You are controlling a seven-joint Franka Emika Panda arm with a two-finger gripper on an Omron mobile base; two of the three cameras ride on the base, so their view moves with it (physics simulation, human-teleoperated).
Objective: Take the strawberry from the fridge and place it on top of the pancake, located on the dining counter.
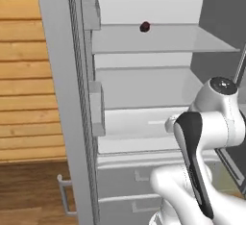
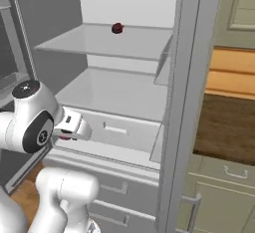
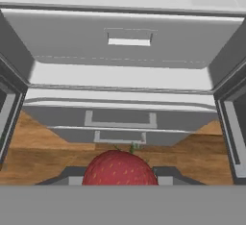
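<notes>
From the left base view, the fridge (image 1: 144, 75) stands open so the arm can reach its shelves; a dark maroon lump (image 1: 144, 26) sits on the upper shelf (image 1: 163, 39), apart from the work. From the right base view, the gripper (image 2: 67, 136) is just in front of the lower compartment, a speck of red between its fingers. Along the hand view, the strawberry (image 3: 120, 168) sits clamped between the fingers (image 3: 166, 173), held low and outside the shelves, likely for carrying clear of the fridge toward the pancake; the drawers (image 3: 120, 120) lie beyond
</notes>
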